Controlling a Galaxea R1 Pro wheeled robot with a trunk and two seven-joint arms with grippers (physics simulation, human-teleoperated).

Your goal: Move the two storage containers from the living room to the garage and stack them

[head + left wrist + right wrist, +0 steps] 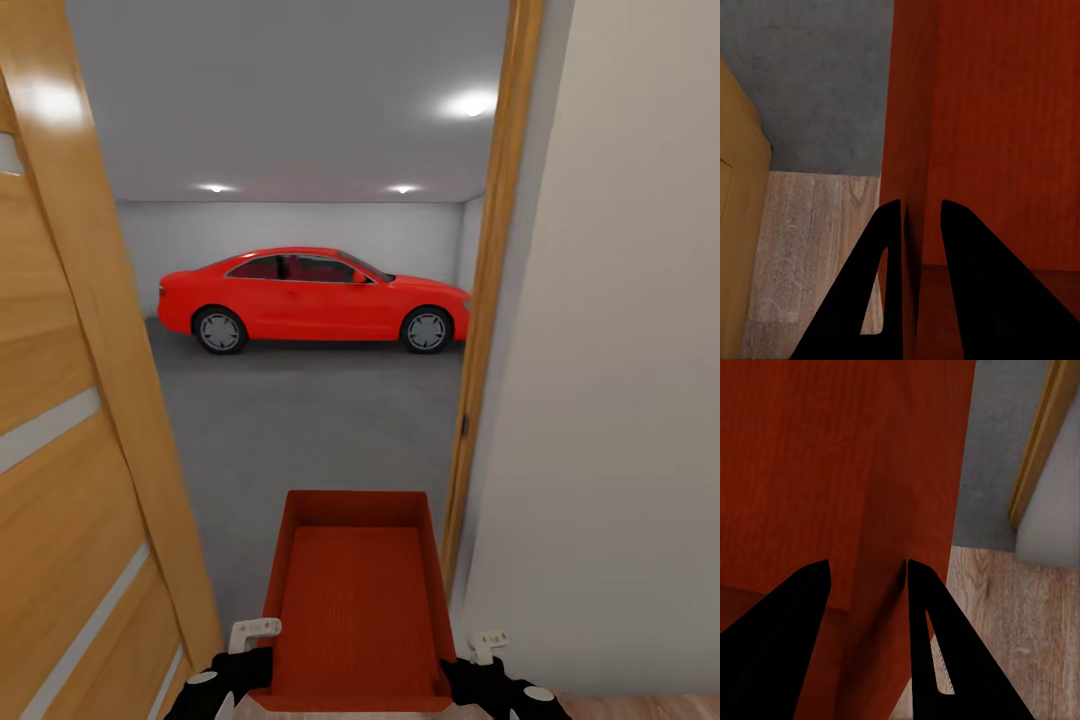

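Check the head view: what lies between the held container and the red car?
Bare grey concrete floor between the container and the car; nothing stands on that stretch.

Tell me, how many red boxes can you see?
1. The box is carried in the doorway, held by the left gripper and right gripper. A second one could be somewhere out of sight.

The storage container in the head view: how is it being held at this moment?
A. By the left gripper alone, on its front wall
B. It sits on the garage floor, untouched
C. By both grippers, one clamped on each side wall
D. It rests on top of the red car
C: the left gripper straddles one side wall of the storage container and the right gripper straddles the opposite wall, with the container carried in the doorway.
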